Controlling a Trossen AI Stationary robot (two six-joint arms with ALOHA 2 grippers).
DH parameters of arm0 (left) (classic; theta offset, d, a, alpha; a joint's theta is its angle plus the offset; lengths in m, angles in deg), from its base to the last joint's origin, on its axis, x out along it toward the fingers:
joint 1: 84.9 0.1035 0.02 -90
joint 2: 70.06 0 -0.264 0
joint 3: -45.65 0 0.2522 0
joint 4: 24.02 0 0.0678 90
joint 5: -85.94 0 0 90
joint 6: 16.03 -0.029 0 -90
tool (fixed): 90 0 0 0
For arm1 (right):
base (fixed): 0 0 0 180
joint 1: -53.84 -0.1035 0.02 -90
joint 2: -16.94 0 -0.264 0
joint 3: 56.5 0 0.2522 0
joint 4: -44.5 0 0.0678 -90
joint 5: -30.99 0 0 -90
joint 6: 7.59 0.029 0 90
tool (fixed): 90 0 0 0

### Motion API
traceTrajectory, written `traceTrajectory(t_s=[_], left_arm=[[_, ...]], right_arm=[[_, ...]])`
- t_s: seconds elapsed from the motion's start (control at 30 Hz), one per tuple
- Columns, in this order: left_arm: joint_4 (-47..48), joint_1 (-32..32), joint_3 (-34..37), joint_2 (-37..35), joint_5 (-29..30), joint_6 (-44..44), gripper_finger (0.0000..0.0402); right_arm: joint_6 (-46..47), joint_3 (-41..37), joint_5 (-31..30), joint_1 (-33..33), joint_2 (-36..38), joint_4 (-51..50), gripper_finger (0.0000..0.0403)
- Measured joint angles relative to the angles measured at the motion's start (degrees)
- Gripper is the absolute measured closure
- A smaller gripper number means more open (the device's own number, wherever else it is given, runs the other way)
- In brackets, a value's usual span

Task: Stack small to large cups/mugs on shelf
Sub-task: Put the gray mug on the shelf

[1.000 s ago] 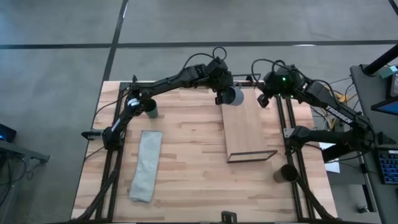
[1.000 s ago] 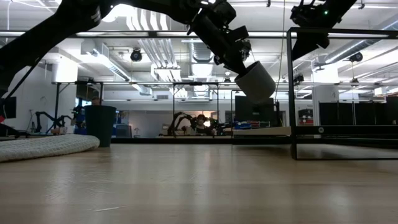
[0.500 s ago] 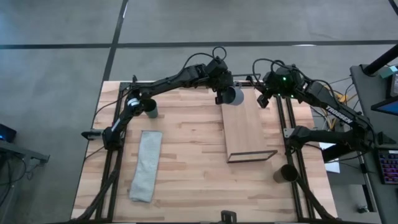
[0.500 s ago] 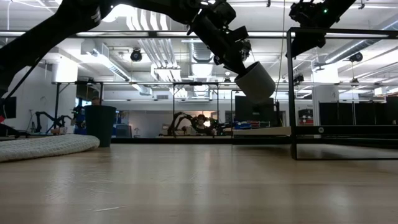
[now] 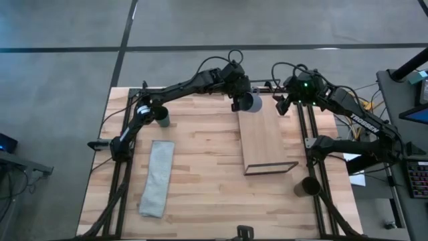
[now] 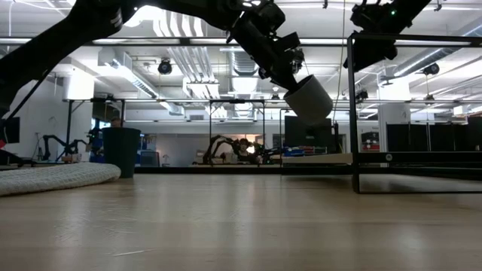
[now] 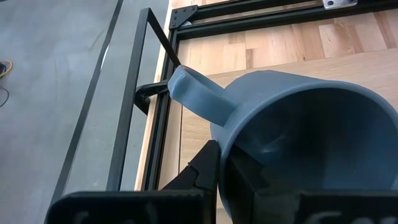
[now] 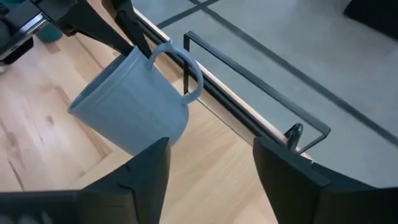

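My left gripper (image 5: pixel 239 102) is shut on the blue-grey mug (image 5: pixel 251 102), which hangs tilted above the far end of the light-wood shelf (image 5: pixel 266 137). My right gripper (image 8: pixel 211 163) stands open just right of the mug (image 8: pixel 134 106), at the shelf's far right corner, with nothing between its fingers. The dark green cup (image 5: pixel 162 115) stands on its base at the table's far left. The dark brown-black cup (image 5: pixel 309 186) stands at the near right, beside the table frame. My left gripper pinches the mug's wall at the rim (image 7: pixel 222 146), next to the handle (image 7: pixel 194 94), with one finger inside the mug and one outside. The fingers slant down from the table's left. The mug (image 6: pixel 309 98) hangs clear of the shelf, its base pointing down and rightward.
A long grey folded cloth (image 5: pixel 157 177) lies on the table's near left. The shelf's black wire frame (image 6: pixel 352 113) rises at its short ends. Black frame rails (image 5: pixel 309 134) run along the table's sides.
My right gripper has opened its fingers near the shelf's far right corner. My left gripper and the mug have kept still.
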Motion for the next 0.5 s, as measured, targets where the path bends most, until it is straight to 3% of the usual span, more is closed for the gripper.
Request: traceTrajectory(t_s=[0.5], left_arm=[[-0.1, 0.1, -0.1, 0.0, 0.1, -0.1, 0.0402]], right_arm=[[3.7, 0.0, 0.0, 0.0, -0.1, 0.0, 0.016]])
